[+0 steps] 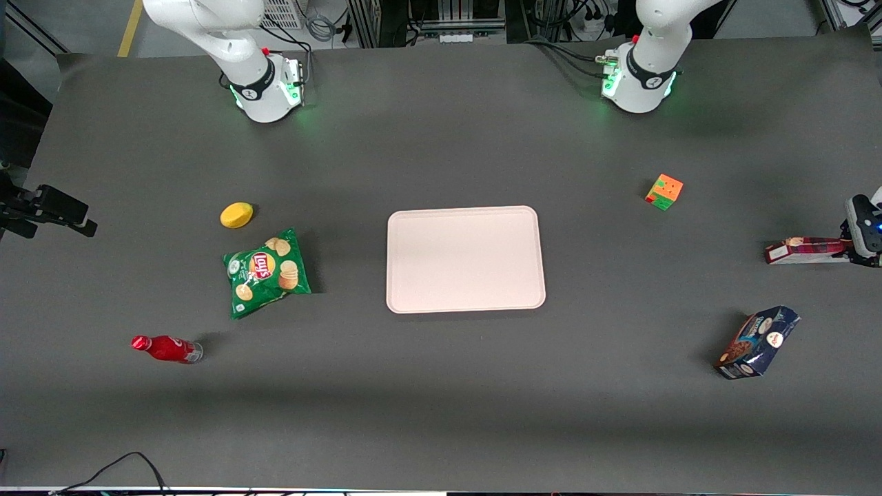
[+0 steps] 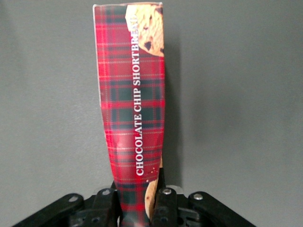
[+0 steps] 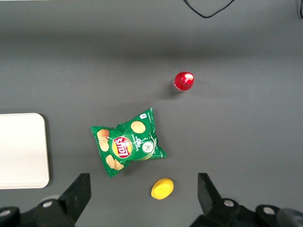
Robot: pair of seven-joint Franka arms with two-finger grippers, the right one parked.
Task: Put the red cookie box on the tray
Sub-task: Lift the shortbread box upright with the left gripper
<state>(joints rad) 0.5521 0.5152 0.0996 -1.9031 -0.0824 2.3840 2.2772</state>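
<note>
I see the red cookie box (image 1: pixel 806 250) at the right edge of the front frame, long axis horizontal, free white end pointing toward the tray (image 1: pixel 465 259) at centre. Tartan sides, cookie print. The gripper (image 2: pixel 140 204) apparently clamps one end. A colour cube (image 1: pixel 664 191) and blue cookie bag (image 1: pixel 756 342) flank the path.

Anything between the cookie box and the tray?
No. Front view shows bare table between the red cookie box, shut in the hand, and the tray.
</note>
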